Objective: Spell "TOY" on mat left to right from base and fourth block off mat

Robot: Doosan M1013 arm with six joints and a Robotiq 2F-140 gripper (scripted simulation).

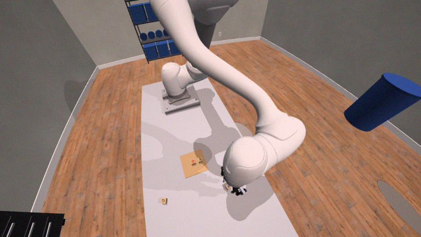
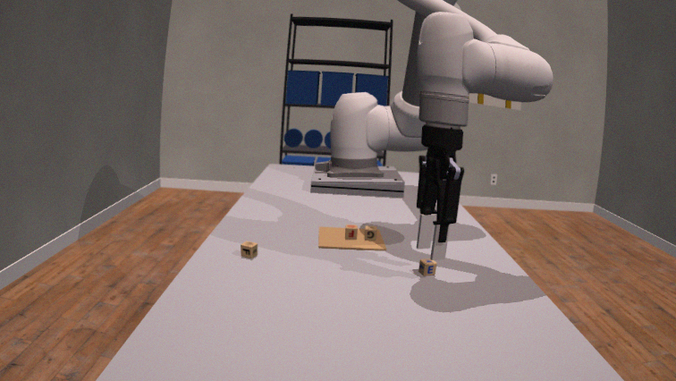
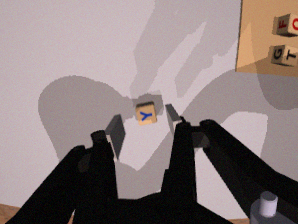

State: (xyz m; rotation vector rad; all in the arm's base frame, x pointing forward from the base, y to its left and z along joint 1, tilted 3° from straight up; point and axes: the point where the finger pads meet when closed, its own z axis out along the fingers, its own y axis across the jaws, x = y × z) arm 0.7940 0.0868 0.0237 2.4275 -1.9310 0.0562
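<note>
The mat (image 1: 191, 172) lies flat on the grey table (image 1: 165, 217), and everything else is placed from it. Two blocks sit on it side by side, with a clear gap between them: the O block (image 1: 192, 161), with a red letter on top, and the T block (image 1: 200, 160) next to it, on the side nearer the arm's elbow. In the wrist view they show as the O block (image 3: 288, 26) and the T block (image 3: 285, 55), close to one edge of the mat (image 3: 256, 36).

The Y block (image 3: 147, 112) rests on the table off the mat, beyond the corner that points away from the robot's base; its top face carries a blue Y, and in the exterior view the Y block (image 2: 427, 267) shows a blue E on its side. The tool (image 2: 431, 249) hangs straight above it, pointing down, its fingers part-way open and gripping nothing; in the wrist view the fingertips stand on either side of the block. They appear to be a little above its top, though the angle makes that hard to judge.

The fourth block (image 1: 164, 200) lies well off the mat, across the table from the Y block, towards the table's other long edge. A dark shelf rack (image 2: 291, 42) with blue boxes stands behind the arm's base plate (image 1: 167, 109).
</note>
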